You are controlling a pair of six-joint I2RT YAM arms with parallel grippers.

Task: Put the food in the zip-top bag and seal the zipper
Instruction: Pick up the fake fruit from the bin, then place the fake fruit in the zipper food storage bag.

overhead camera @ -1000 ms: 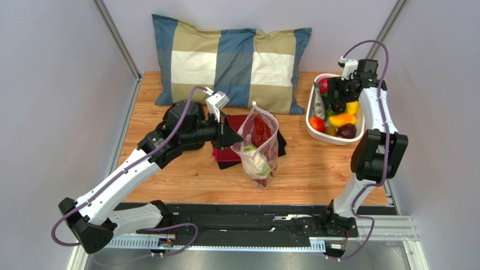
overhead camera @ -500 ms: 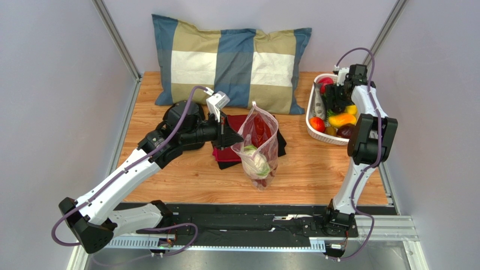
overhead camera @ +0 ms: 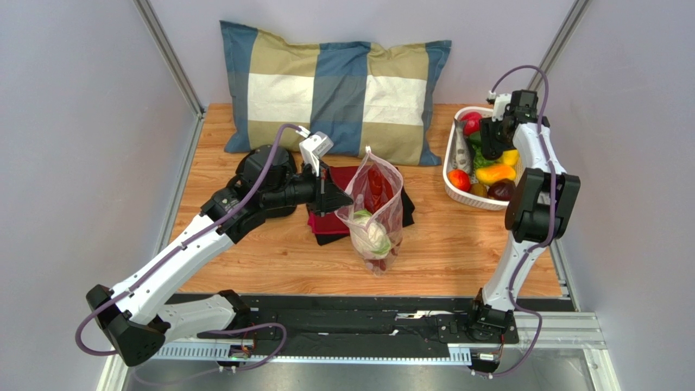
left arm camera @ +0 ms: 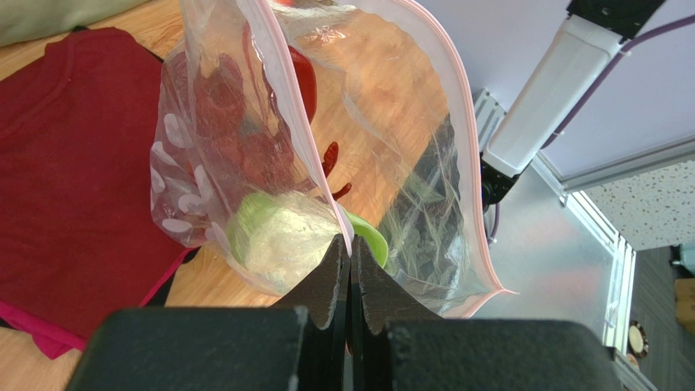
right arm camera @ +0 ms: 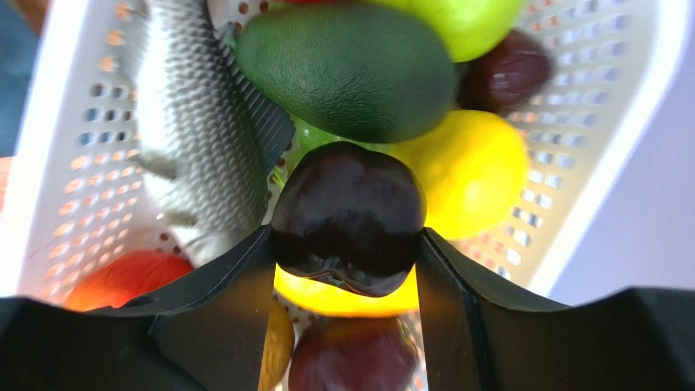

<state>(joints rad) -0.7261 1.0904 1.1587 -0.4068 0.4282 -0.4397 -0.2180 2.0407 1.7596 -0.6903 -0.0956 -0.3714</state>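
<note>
Zip-top bag (overhead camera: 377, 213): stands upright near the middle of the tabletop (overhead camera: 457, 252), mouth up and gaping, one rim pinched by the left tool (left arm camera: 351, 244).
Left tool: fingers pressed together with only the bag's film between them, gripping the rim where the pink-edged strip runs into them.
Zipper (left arm camera: 294, 106): its two sides are spread apart, unsealed.
In the bag: a pale green cabbage (left arm camera: 277, 240) low down, a red vegetable (left arm camera: 306, 77) above it.
Beside the bag: folded red cloth (left arm camera: 73, 163), flat on the tabletop at the bag's far-left side; whether the bag rests on it cannot be told.
Right tool (right arm camera: 347, 244): partly open, fingers clamped on either side of a dark purple fruit (right arm camera: 349, 204), above the white perforated basket (right arm camera: 49, 163).
Basket place: far right corner of the tabletop, along the right edge.
Basket contents: silver fish (right arm camera: 192, 138), dark green avocado (right arm camera: 351, 69), yellow lemon (right arm camera: 473, 171), orange-red fruit (right arm camera: 122, 277), and another dark fruit beneath the held one.
Far edge: blue-and-tan checked pillow (overhead camera: 334, 90), apart from both tools.
</note>
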